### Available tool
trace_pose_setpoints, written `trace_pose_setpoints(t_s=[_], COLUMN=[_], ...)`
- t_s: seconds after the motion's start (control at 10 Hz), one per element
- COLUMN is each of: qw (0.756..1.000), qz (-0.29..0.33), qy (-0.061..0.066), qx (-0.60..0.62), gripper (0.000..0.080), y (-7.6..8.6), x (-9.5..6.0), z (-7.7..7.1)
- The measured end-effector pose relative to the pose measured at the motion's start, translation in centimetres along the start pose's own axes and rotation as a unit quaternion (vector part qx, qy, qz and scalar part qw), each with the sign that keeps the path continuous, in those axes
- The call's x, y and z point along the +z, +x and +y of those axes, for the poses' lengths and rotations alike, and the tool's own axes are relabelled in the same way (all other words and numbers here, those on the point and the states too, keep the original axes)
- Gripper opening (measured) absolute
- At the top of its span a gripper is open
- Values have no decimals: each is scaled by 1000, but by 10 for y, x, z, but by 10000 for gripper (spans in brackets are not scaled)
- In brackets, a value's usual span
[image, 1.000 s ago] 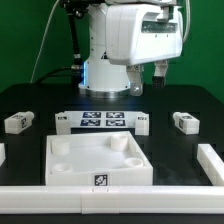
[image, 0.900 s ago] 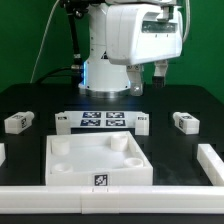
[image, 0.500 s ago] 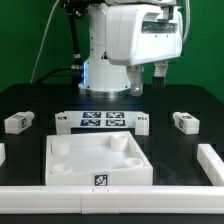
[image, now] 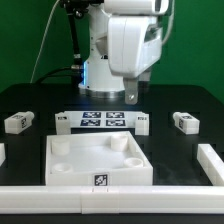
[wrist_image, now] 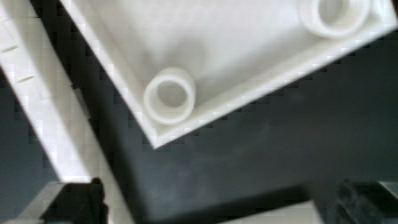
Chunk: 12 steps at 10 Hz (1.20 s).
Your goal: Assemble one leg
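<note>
Exterior view, nearest me first: the white rail (image: 100, 200) along the front edge lies as it did a second ago. So does the tray (image: 58, 160) behind it, its corner sockets all empty.

Past the tray, the marker board (image: 100, 121) sits where it was. The two legs flank it, well apart. The left-side leg (image: 18, 122) lies at the exterior view's left and the right-side leg (image: 185, 121) at its right, both loose on the black table (image: 30, 100) and neither touched.

The one change is at the back. The arm's head has turned a little, but the gripper (image: 133, 92) still hangs behind the right end of the marker board.

The wrist view is smeared, which I take as motion. It shows one tray corner with two round sockets (wrist_image: 169, 95) and black table beyond.

The jaws stand open; nothing shows between them.

I judge the reach has only just begun. No leg is picked, and which one it wants is not yet clear.
</note>
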<state>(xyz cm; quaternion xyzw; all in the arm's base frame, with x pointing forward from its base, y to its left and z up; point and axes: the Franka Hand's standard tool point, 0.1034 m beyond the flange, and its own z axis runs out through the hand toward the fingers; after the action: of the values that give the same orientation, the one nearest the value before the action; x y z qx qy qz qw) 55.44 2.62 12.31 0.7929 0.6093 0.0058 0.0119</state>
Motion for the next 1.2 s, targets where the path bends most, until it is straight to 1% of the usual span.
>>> trace_pose_setpoints(t_s=[0.1, 0.2, 0.3, 0.5, 0.7, 0.8, 0.9, 1.0, 1.2], qw=[998, 998, 998, 998, 998, 995, 991, 984, 978], qz=[-5, -7, -10, -9, -9, -7, -5, -3, 0], qy=[23, 32, 39, 36, 36, 35, 35, 46, 61], qx=[-58, -60, -48, -50, -50, -88, -129, -172, -201], gripper=[650, 650, 650, 650, 650, 650, 650, 650, 650], y=[-11, -21, -33, -29, -30, -34, -45, -56, -68], x=[11, 18, 22, 21, 21, 23, 30, 41, 58], z=[-4, -8, -11, -10, -9, -9, -14, -26, -42])
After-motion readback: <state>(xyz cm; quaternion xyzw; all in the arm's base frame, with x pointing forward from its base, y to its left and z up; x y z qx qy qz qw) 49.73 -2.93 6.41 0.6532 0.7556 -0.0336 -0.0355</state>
